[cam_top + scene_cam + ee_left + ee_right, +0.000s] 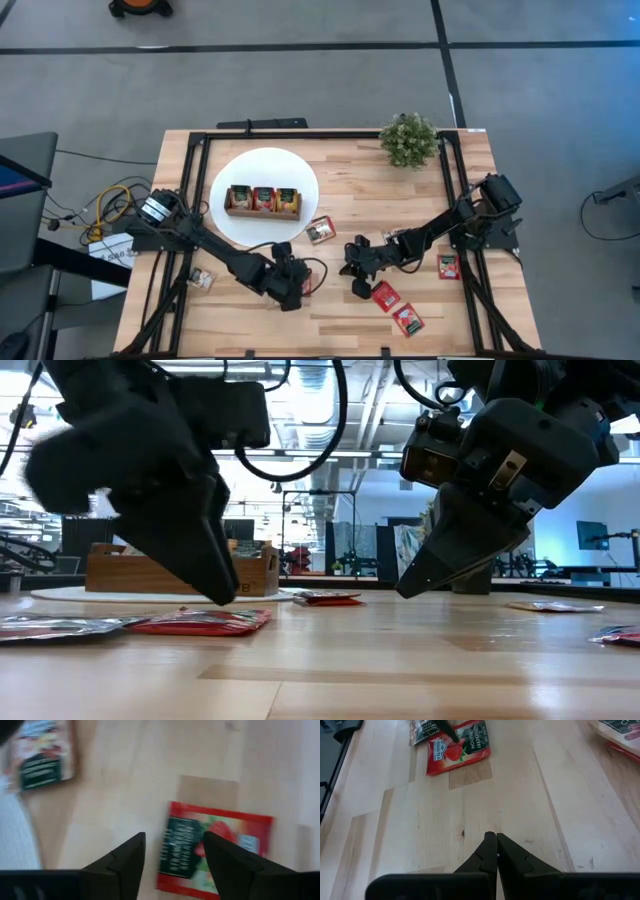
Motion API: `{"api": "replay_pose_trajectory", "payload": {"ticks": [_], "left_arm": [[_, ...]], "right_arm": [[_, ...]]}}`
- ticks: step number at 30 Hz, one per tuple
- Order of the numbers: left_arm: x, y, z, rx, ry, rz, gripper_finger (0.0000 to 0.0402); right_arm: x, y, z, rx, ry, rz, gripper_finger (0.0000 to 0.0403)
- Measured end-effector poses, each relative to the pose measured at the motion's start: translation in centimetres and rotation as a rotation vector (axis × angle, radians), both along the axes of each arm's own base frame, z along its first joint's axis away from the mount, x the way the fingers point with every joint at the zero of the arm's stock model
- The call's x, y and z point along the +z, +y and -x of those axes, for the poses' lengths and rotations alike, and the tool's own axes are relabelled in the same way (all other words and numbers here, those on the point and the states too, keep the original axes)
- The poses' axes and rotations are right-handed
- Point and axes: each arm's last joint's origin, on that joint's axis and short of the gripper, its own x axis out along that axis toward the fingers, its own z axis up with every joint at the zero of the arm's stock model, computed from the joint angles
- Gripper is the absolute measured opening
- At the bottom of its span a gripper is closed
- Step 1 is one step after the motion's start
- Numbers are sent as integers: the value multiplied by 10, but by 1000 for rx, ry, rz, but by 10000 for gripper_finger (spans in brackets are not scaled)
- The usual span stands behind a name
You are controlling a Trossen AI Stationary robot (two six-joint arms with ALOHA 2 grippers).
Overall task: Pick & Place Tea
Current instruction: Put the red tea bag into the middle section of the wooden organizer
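left gripper (172,857) hangs low over the front-middle of the table (350,190), jaws spread, straddling the near edge of a red sachet (212,850) that lies flat on the wood. nothing is between the fingers yet; they look set to come down on either side of the packet's edge, probably because a flat sachet offers no other purchase. in the low view the left fingertips sit just above the same red sachet (205,621), whether touching it or not i cannot tell. right gripper (492,851) is clenched, fingers pressed together on nothing, hovering above bare wood just to the right of the left one; it appears to be waiting clear of the pick. wooden tray (263,201) rests on the white disc (300,172) at the table's rear left, its three compartments already showing packets, so sorting seems partly done. loose tea remains: a white-and-green sachet (320,231) just beside the disc, two red ones (397,307) at the front, one (448,266) near the right edge, one (203,279) at far left. potted plant (408,139) stands at the rear, well apart.
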Motion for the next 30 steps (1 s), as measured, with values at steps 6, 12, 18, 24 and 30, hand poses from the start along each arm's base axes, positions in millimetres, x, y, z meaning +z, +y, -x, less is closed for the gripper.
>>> {"api": "replay_pose_trajectory", "payload": {"ticks": [6, 12, 18, 24, 30], "left_arm": [[-2, 3, 0, 44, 9, 52, 212], [-22, 14, 11, 90, 2, 120, 194], [-30, 17, 15, 80, -13, 122, 122], [-27, 17, 15, 35, -13, 97, 32], [-1, 23, 26, -17, -18, 21, 2]], "right_arm": [[0, 0, 0, 1, 0, -1, 0], [0, 0, 0, 2, 0, -1, 0], [0, 0, 0, 6, -1, 4, 0], [0, 0, 0, 6, -1, 4, 0], [0, 0, 0, 7, -2, 5, 0]]}}
